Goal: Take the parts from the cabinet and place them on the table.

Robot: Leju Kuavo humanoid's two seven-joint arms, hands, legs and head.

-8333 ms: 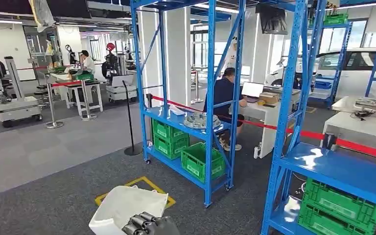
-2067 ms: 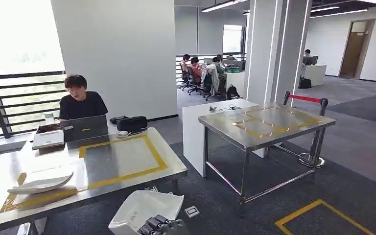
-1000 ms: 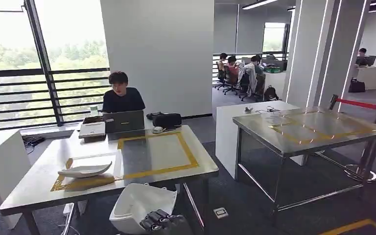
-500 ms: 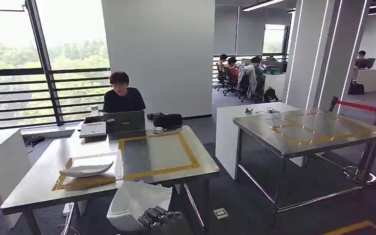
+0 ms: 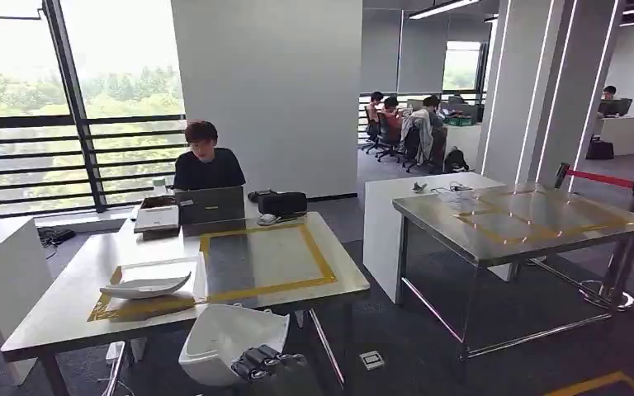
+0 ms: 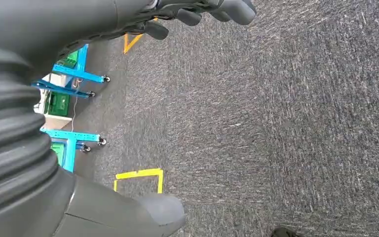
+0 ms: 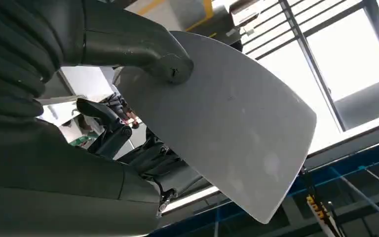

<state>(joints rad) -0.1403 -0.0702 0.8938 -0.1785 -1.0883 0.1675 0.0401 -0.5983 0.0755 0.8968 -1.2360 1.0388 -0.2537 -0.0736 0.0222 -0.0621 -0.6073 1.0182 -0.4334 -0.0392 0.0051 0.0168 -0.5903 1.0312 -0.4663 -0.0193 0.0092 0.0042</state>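
1. At the bottom centre of the head view the right hand [image 5: 266, 364] holds a white curved part [image 5: 227, 346], a shell-shaped panel that sits just in front of the near edge of the steel table [image 5: 66, 305] on the left of the frame.
2. In the right wrist view the thick grey thumb [image 7: 143, 52] presses on the upper face of the panel and the dark fingers [image 7: 111, 131] reach beneath it, so the panel is pinched between them; the panel spreads from the upper middle of that frame down toward the lower right.
3. On the table, at the left middle of the head view, a second white part [image 5: 144, 286] lies on a yellow-taped rectangle [image 5: 264, 257] area's left neighbour, a smaller taped patch near the table's front left.
4. A person in a dark top [image 5: 207, 165] sits behind the table at a laptop [image 5: 209, 205], with a black case [image 5: 281, 202] just beside it.
5. A second steel table [image 5: 528, 223] with yellow tape stands on the right of the head view, well apart from the first.
6. The left hand [image 6: 197, 12] shows along the top edge of the left wrist view above grey carpet [image 6: 286, 123]; its dark fingers are curled with nothing in them.
7. Blue shelving [image 6: 66, 74] with green crates appears at the left of that view.
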